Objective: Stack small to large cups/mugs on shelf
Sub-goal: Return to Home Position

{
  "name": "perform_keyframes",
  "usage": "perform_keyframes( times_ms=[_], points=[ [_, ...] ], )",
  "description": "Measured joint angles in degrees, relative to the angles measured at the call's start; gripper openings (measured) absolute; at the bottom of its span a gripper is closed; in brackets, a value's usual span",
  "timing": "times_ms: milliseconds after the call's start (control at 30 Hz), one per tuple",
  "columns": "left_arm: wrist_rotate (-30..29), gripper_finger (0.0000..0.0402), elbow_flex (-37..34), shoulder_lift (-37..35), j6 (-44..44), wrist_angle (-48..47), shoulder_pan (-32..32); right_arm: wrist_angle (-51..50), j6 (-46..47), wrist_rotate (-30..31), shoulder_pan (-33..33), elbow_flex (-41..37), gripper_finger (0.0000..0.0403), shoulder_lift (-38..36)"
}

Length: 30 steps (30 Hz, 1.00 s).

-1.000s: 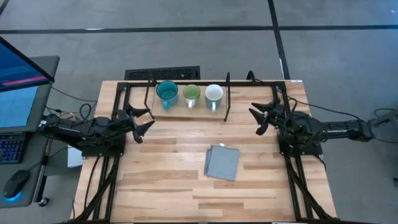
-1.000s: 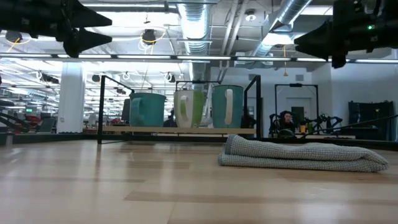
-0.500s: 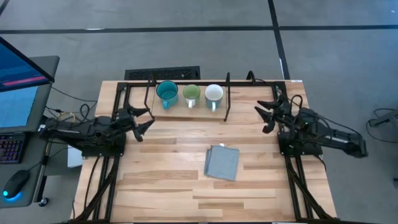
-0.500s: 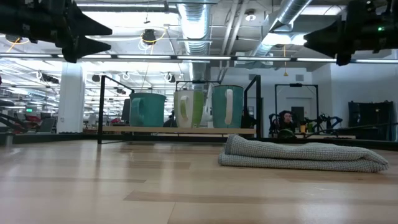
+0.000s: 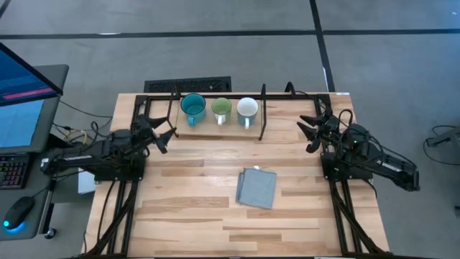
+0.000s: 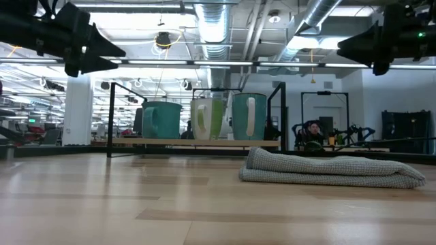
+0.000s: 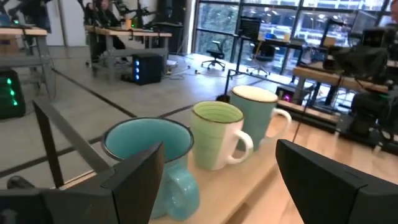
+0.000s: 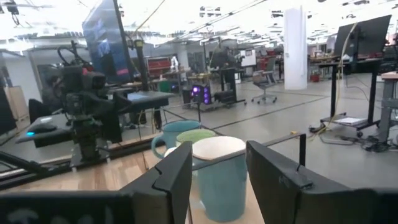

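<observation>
The wooden table (image 5: 201, 216) carries a low black wire shelf (image 5: 205, 131) at its far edge, midway between the two arms. The left arm lies along the table's left side. Its left gripper (image 5: 165, 137) hangs above the wood just off the shelf's left end, fingers spread wide apart and holding nothing. The right arm lies along the right side. Its right gripper (image 5: 303, 137) is raised off the table beyond the shelf's right end, well clear of it, fingers also apart and empty. A grey folded cloth (image 5: 256, 188) lies flat on the table in front of the shelf, nearer the right arm.

Three mugs stand upright in a close row on the shelf's light wood base, handles turned toward the middle of the table. The blue mug (image 5: 192, 106), the biggest, is at the left end. The green mug (image 5: 221, 108) is in the middle. The white mug (image 5: 247, 108) is at the right end, beside a thin upright post.
</observation>
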Motion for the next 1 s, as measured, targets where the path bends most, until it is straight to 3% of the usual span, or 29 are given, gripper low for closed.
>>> perform_keyframes(
  times_ms=[400,567,833,1000],
  points=[
    [2.6,0.03,0.0,-11.5,1.6,-4.0,3.2,1.0,0.0,-0.4,-0.7,0.0,0.0173,0.0],
    [2.7,0.03,0.0,-11.0,1.1,-5.0,3.2,3.2,-0.6,-0.4,-1.0,-0.4,0.0173,0.0],
    [2.7,0.03,-3.5,-11.3,-1.2,-2.3,3.2,17.7,-1.1,-0.4,-1.0,-8.3,0.0173,0.0],
    [2.7,0.03,-4.1,-11.3,-2.0,-2.1,3.2,17.1,-0.7,-0.4,-1.0,-8.5,0.0173,0.0]
  ],
)
